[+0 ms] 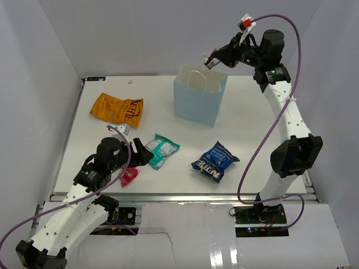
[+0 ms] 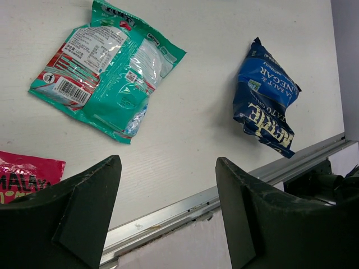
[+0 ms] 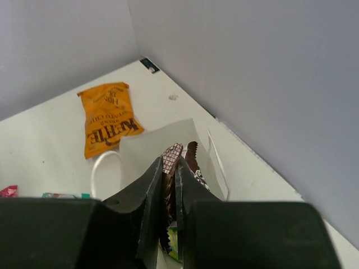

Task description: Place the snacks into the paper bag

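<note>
The light blue paper bag (image 1: 196,103) stands upright at the back of the table. My right gripper (image 1: 210,60) hangs above its mouth, shut on the brown bar (image 3: 172,152); the bag's white inside (image 3: 140,151) lies right below, with a yellow-green pouch (image 3: 174,240) in it. My left gripper (image 2: 168,168) is open and empty, low over the table's front. The pink wrapper (image 2: 25,174) lies beside its left finger. The teal-white pouch (image 2: 109,67) and the blue chip bag (image 2: 266,106) lie ahead of it. The orange chip bag (image 1: 116,109) lies at the back left.
White walls (image 1: 45,67) enclose the table on three sides. A metal rail (image 2: 185,207) runs along the front edge, just under my left gripper. The bag's white string handle (image 3: 98,168) arches beside my right fingers.
</note>
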You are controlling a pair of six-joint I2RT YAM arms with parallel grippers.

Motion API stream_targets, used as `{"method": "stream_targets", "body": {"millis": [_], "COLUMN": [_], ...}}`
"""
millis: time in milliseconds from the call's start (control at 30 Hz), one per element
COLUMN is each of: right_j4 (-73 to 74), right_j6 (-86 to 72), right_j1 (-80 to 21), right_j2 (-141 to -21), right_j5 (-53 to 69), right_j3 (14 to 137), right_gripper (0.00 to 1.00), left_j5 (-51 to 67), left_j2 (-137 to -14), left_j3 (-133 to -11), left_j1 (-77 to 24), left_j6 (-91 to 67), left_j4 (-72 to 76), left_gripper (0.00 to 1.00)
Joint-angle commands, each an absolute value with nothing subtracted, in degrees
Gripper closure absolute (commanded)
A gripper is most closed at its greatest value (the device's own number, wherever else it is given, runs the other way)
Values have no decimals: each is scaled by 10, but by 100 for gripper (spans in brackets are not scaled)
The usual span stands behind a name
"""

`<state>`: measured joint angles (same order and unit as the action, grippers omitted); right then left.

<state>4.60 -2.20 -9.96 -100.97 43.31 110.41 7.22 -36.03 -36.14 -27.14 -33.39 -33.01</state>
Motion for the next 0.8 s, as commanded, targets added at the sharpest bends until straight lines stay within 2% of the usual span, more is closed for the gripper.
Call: {"method": "stream_targets", "body": {"millis": [0,67,167,200,300,400,467,500,633,767], "right_j4": [87,95,108,112,125,127,133,136,150,178], "right_j6": [69,80,89,91,98,90,76,74,78,119], "right_j1": [-117,-123,-123,-123,-122,-108,-93,-74,-27,16], "right_j2": [-1011,-1007,-1005,-1004,-995,-976,-964,-950,-902,-839], "right_j5": [390,381,381,381,375,376,399,427,469,476], "right_j3": [1094,1069,1049,1040,1032,1027,1020,1008,953,838], "right_gripper": [91,87,73,63,41,27,24,20,19,17], "left_j5": [58,50,28,19,-23,-74,-161,-196,-190,-183], "left_j2": [-380,-388,-401,-404,-415,-439,-465,-474,-520,-587], "left_j3": [-397,-401,-402,-400,-387,-383,-390,-393,-394,-397], "left_j1": [-273,-273,-273,-273,-273,-273,-273,-273,-272,-267], "left_j6": [-309,-305,-314,-322,-370,-446,-540,-649,-844,-910], "left_j4": [-331,-332,-333,-333,-332,-361,-438,-467,-565,-616], "left_gripper": [21,22,21,21,22,22,19,19,21,21]}}
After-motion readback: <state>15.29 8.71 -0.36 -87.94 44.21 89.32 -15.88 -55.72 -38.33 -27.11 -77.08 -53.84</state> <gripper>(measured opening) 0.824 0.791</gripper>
